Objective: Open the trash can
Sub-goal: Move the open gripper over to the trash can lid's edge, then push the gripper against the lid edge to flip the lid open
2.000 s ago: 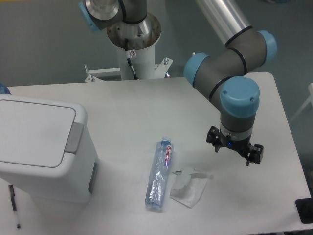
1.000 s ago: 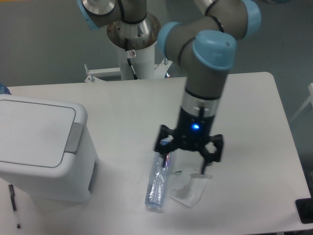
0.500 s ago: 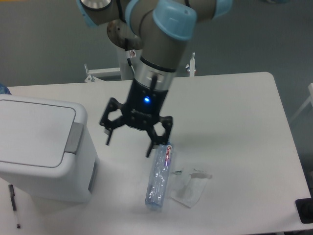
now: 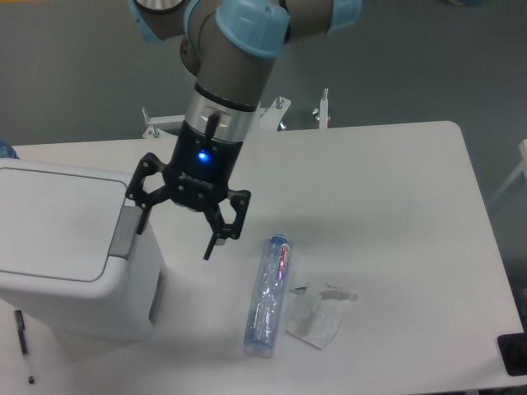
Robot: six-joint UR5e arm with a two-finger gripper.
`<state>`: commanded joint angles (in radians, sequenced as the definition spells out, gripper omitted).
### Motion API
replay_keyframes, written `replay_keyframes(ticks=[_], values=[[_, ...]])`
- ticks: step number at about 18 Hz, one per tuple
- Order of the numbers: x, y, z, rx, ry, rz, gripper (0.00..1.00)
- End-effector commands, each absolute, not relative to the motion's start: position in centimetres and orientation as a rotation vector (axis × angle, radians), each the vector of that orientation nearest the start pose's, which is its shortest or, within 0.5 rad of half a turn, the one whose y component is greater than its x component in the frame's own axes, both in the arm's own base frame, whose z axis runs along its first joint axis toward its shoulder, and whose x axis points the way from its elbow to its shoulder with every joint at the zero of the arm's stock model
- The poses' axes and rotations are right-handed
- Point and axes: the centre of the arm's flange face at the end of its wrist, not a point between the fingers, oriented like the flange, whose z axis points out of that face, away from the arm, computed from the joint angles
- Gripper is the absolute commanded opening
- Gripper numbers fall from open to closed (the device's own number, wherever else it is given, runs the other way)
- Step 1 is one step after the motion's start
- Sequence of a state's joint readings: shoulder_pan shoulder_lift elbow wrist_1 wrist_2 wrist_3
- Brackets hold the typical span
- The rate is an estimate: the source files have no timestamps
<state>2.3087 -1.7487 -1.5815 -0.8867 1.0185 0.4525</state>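
Observation:
The white trash can [image 4: 66, 247] stands at the table's left edge with its flat lid down. Its grey push tab [image 4: 123, 230] faces right on the lid's right side. My gripper [image 4: 177, 237] hangs open and empty just right of the tab, its left finger close beside the can's top corner, its right finger over bare table. I cannot tell whether the left finger touches the can.
A clear plastic bottle [image 4: 268, 295] lies on the table right of the can, with a crumpled clear wrapper [image 4: 319, 316] beside it. A black pen [image 4: 23, 344] lies at the front left. The robot base [image 4: 226, 90] stands at the back.
My gripper has swept left across the table, from the right side over the bottle to beside the trash can's tab. It stayed open. The lid has not moved.

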Motion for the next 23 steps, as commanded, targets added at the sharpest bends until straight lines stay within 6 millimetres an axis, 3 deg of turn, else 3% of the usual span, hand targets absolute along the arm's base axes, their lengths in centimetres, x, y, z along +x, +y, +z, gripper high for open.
replay_keyframes(ticks=[14, 23], values=[[-26.0, 56.4, 45.8, -2.453, -0.187, -0.255, 1.00], [-25.8, 56.6, 45.7, -2.455, -0.183, -0.259, 1.00]])
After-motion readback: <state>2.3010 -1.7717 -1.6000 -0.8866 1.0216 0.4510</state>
